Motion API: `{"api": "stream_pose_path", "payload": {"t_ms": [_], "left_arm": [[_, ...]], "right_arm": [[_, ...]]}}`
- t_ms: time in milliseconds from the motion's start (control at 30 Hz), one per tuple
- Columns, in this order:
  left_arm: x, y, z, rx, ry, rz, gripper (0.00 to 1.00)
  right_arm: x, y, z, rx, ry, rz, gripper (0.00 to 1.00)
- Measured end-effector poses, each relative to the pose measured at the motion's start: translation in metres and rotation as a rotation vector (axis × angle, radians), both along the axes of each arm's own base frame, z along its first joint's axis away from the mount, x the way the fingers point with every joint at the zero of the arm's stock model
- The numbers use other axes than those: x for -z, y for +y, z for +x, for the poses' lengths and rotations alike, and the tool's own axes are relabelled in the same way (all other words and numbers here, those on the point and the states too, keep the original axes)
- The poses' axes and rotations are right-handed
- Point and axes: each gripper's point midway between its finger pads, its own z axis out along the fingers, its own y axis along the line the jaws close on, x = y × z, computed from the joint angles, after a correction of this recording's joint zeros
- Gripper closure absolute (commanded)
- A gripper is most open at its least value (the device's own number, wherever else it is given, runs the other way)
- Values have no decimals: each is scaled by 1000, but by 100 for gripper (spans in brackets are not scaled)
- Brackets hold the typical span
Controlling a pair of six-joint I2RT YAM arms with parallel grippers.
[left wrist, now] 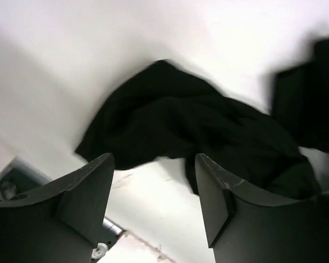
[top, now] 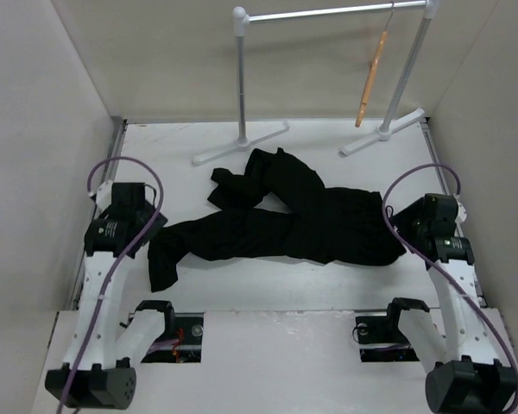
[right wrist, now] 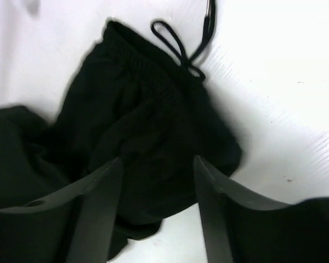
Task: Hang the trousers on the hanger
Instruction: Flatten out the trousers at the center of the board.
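white walls box in a white table (top: pixel 242 289), and we've got the trousers (top: pixel 311 224) sprawled flat across it, between our two arms. left gripper (left wrist: pixel 153 164) hovers with its fingers apart and nothing in them; a leg end (left wrist: pixel 153 109) lies just ahead of the tips and below. right gripper (right wrist: pixel 158 161), fingers spread too and empty, sits over the waistband (right wrist: pixel 137 66), with the drawstring (right wrist: pixel 175 41) looped out beyond the tips. whether it touches the cloth, we can't tell.

the hanger (top: pixel 371 79) dangles from the rack (top: pixel 328 14), well ahead of the right gripper and far past the cloth, so nothing's on it yet. we reckon the step in hand is the first grab. to do it well, we'd bring the right fingers straight down across the gathered waistband, not the drawstring, and pinch a thick fold so the soft cloth can't slide out. the left would take the leg near its end, so both lift together and the legs don't drag or tangle.

any writing? a small pale label (top: pixel 112 229) on the left arm, too tiny to read. no brand shows on the cloth.
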Motion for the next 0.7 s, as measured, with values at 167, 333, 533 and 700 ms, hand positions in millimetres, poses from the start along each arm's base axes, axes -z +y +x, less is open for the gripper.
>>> {"api": "stream_pose_path", "payload": {"t_ms": [167,333,533,700], "left_arm": [[-38,-68,64,272,-82,45,33],[-24,-159,140,438,-106,-41,30],[37,-173,208,346,-86,-199,25],[74,-172,249,290,-71,-276,35]], "right_arm": [[1,16,3,-100,39,-86,28],[-16,32,11,-191,-10,-139,91],[-4,77,10,-370,24,-111,41],[0,83,7,-397,18,-112,20]]}}
